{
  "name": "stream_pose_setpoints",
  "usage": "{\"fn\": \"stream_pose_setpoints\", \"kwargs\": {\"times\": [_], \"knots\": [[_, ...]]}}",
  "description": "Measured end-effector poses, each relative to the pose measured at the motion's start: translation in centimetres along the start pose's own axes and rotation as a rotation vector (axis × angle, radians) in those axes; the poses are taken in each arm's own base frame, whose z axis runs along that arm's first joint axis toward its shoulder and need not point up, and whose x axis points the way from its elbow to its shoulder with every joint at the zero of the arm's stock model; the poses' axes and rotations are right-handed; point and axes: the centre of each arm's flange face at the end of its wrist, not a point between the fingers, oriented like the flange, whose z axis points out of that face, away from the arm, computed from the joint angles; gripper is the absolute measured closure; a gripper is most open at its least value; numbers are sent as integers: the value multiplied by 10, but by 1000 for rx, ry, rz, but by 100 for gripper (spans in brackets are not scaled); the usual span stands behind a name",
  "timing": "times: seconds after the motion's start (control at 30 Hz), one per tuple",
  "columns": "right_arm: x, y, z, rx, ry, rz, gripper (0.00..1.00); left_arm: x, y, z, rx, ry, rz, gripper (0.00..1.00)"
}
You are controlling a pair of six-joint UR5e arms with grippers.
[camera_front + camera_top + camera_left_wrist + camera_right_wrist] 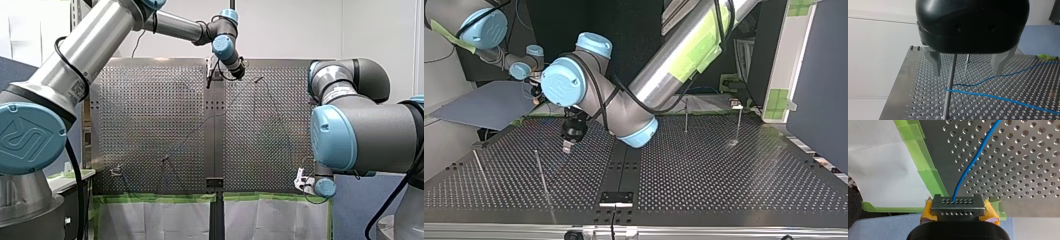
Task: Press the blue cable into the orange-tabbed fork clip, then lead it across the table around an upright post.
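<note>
A: Front: left gripper [210,76] over the far part of the worktop [150,125], right gripper [301,181] at its near edge.
B: Top?
A: Left gripper [568,146] low over the worktop, left of centre.
B: Left wrist?
A: Jaws apart, post [949,85] showing between them, cable [1003,99] bent round it.
B: Right wrist?
A: Jaws clamped on the cable [973,162], beside green tape [928,172].

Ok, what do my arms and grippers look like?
Silver-tubed left arm with blue joint caps, a black cable; grey right arm with blue caps. Left gripper: rounded black housing, grey metal fingers. Right gripper: black body, perforated metal fingers, yellow pads.
</note>
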Motion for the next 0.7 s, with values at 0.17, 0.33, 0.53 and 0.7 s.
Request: {"fn": "stream_pose_setpoints", "kwargs": {"times": [0.17, 0.33, 0.53, 0.7], "knots": [[0, 0, 0, 0, 0, 1, 100, 0, -1, -1, -1, 3, -6, 0], [0, 0, 0, 0, 0, 1, 100, 1, -4, -11, 7, 20, -10, 0], [0, 1, 0, -1, -1, 2, 100, -9, -1, -27, 12, -12, -51, 0], [0, 1, 0, -1, -1, 2, 100, -19, 5, -40, 12, -55, -110, 0]]}}
